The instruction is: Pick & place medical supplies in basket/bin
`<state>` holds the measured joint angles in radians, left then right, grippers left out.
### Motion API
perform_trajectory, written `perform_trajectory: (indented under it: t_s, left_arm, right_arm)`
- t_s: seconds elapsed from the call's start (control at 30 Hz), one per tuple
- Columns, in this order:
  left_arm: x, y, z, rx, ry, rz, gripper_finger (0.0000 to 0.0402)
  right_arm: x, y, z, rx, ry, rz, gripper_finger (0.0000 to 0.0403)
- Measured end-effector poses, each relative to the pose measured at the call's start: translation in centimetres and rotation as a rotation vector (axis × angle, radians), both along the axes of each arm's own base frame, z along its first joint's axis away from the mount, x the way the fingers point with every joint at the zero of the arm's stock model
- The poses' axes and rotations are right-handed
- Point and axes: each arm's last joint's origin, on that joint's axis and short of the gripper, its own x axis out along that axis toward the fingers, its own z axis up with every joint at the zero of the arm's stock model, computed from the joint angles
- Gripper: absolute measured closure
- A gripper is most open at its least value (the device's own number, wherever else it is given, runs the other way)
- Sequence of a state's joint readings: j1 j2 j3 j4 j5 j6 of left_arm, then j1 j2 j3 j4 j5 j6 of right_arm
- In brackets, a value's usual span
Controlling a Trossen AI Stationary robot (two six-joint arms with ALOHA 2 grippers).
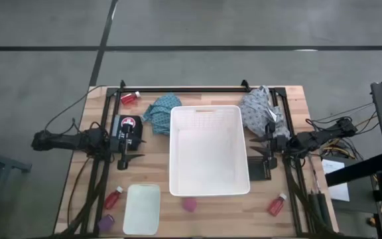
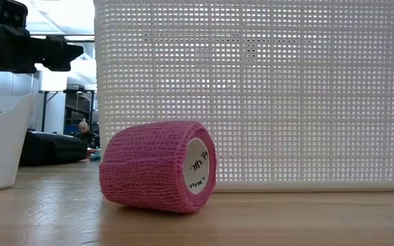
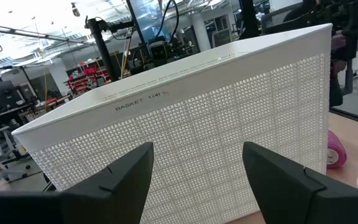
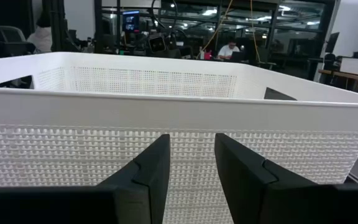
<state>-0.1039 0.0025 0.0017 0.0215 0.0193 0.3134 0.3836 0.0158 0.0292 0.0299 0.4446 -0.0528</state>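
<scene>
Basket [image 1: 209,151] sitting mid-counter, nothing visible inside. Left hand [image 1: 130,142] waiting beside its left wall, fingers apart, empty. Right hand [image 1: 260,147] facing right wall, fingers apart, empty. Teal cloth [image 1: 161,109] lying near left hand, just beyond it.

My tabletop [image 1: 290,103] is pale, slightly glossy wood with visible grain; the basket [image 2: 265,89] is white plastic mesh, and the pink roll [image 2: 157,166] beside it looks like crinkled, rough woven cloth
</scene>
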Motion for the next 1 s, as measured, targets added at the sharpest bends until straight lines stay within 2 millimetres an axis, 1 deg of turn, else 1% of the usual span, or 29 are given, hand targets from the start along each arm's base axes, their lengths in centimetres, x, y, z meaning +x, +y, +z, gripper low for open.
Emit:
perform_trajectory:
  t_s: [0.37,0.43,0.5,0.8,0.9,1.0]
  left_arm:
    - [0.0,0.0,0.0,0.0,0.0,0.0,0.0148]
    - [0.0,0.0,0.0,0.0,0.0,0.0,0.0148]
    - [0.0,0.0,0.01,0.0,0.0,0.0,0.0148]
    - [0.0,0.0,0.01,0.0,0.0,0.0,0.0148]
    - [0.0,0.0,0.0,0.0,0.0,0.0,0.0148]
    - [0.0,0.0,0.0,0.0,0.0,0.0,0.0148]
  right_arm:
    - [0.0,0.0,0.02,0.002,-0.002,0.0,0.028]
    - [0.0,0.0,0.02,0.063,-0.007,0.003,0.028]
    - [0.0,0.0,0.02,0.205,-0.016,0.008,0.028]
    - [0.0,0.01,0.03,0.988,-0.064,0.042,0.028]
    - [0.0,0.15,0.03,1.256,-0.047,0.097,0.028]
    - [0.0,0.28,0.01,1.459,-0.023,0.137,0.028]
